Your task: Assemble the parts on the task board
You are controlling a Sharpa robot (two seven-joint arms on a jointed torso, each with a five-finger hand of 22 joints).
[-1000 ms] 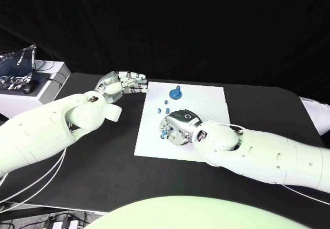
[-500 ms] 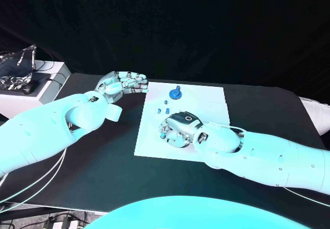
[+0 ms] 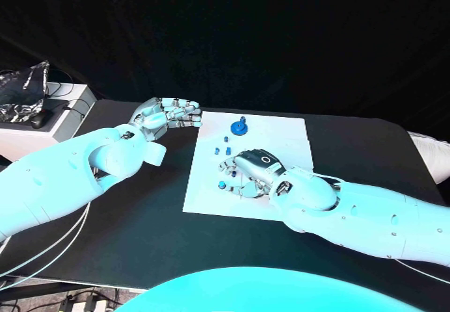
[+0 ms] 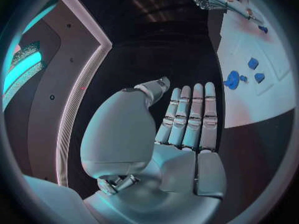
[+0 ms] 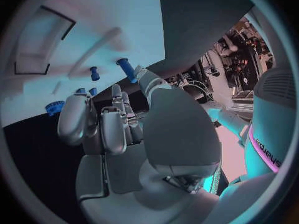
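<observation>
Right hand sits curled over the small blue parts on the white board, can't tell if it's gripping one, while left hand hovers off-board, fingers straight together, empty.

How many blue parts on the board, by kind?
Gear: 1
Small parts: 5
Total: 6 in view on the board. The right hand may hide more.
</observation>
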